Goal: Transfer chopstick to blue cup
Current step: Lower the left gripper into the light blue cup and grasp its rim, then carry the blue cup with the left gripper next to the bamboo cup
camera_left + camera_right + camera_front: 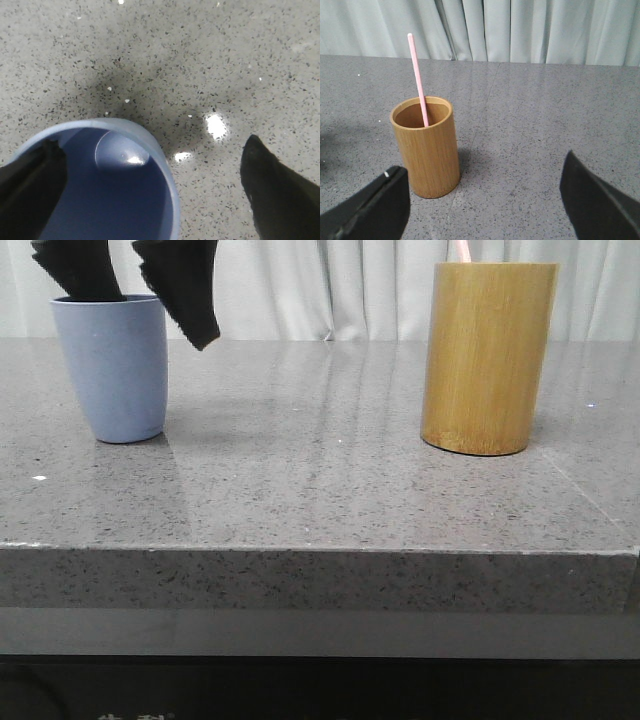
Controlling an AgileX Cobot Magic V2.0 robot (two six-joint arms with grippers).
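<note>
Pink chopstick (418, 75) stood leaning inside the bamboo cup (427, 147) on the grey stone table (320, 480). Well apart to the left, the left gripper (145, 295) hung with fingers wide over the blue cup (115, 368). The right gripper (482, 200) was wide too, holding nothing.

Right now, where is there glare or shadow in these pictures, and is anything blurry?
Left wrist view: bright glare spots on the speckled table, another glint inside the blue cup, a dark soft shadow above its rim. Front view: a faint shadow beside the cup, streaky reflections across the tabletop. Right wrist view: even light, the chopstick sharp, the right tool blurred at its fingers.
</note>
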